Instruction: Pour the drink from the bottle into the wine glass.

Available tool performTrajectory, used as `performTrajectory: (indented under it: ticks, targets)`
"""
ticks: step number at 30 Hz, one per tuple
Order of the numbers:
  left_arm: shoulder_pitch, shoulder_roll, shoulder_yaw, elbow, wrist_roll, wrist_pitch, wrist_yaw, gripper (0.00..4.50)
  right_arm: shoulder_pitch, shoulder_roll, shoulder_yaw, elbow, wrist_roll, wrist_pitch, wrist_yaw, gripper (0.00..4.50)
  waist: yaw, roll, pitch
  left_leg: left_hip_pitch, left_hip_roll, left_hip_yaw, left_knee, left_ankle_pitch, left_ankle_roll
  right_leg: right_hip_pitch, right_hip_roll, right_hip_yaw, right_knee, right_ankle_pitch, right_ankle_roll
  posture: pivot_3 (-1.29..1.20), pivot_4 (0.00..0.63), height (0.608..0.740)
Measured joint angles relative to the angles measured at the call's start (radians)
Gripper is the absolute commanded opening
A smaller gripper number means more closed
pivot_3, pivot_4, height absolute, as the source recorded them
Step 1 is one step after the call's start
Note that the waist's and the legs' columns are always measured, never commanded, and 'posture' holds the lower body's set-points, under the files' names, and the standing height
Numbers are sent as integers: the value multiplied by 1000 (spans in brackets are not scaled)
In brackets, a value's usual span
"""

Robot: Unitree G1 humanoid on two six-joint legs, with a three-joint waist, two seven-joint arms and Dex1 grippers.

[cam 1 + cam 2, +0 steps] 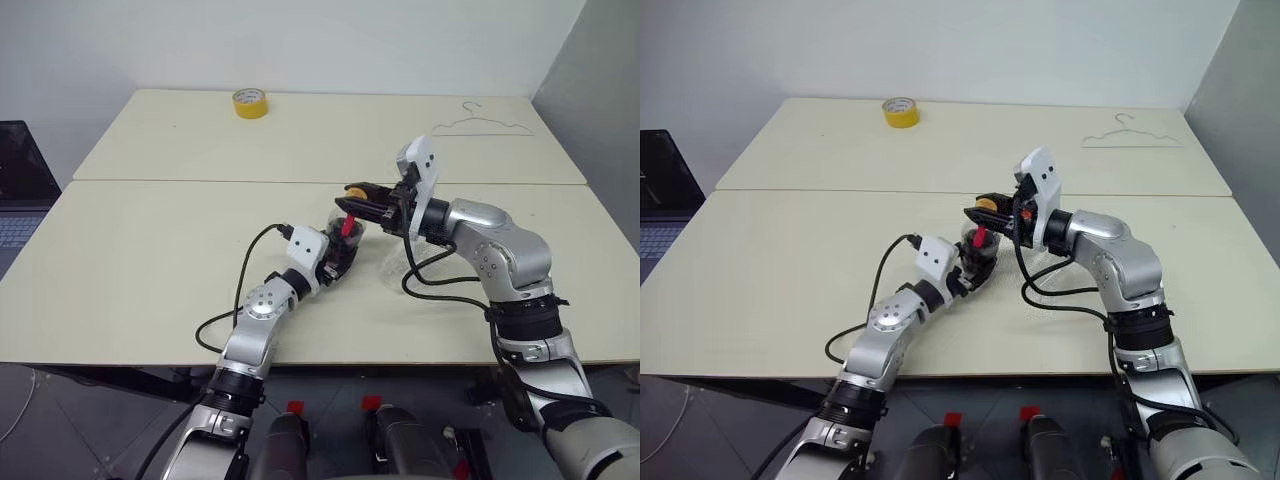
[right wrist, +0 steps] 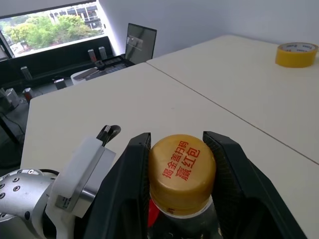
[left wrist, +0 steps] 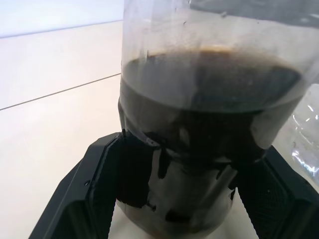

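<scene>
My left claw (image 1: pixel 338 262) squeezes the bottle (image 1: pixel 345 240). My right claw (image 2: pixel 178 164) squeezes its cap (image 2: pixel 182 169). Next I must twist the cap off before pouring.

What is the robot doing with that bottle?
The robot is holding a small bottle of dark drink over the table. Its left gripper squeezes the bottle's body, and its right gripper is clamped around the yellow cap, which is on the bottle. It looks like it is about to twist the cap off. A yellow tape roll and a wire hanger lie further back.
</scene>
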Motion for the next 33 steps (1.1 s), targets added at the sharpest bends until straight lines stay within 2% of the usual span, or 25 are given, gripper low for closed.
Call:
performTrajectory:
  ticks: [7,14,20,29,33]
  targets:
    - [0,1,0,-1,-2,3,0,3265,0,4,16,18,-7,-48,14,1313,0,0,0,0,0,0,0,0,0,0,0,0,0,0,0,0,150,740]
    - [1,3,15,1,-3,7,0,3265,0,51,11,25,-10,-36,-52,1313,1,0,0,0,0,0,0,0,0,0,0,0,0,0,0,0,150,740]
    - [6,2,16,2,-3,10,-1,3265,4,41,29,17,-12,-36,-54,1313,1,0,0,0,0,0,0,0,0,0,0,0,0,0,0,0,150,740]
    - [5,1,36,17,-5,26,6,3265,4,55,38,-37,36,-19,-20,4423,0,0,0,1,0,0,1,0,0,1,0,0,1,0,0,0,150,740]
    - [5,1,37,17,-4,27,9,3265,4,56,47,-40,36,-22,-24,4471,0,0,0,1,0,0,1,0,0,1,0,0,1,0,0,0,150,740]
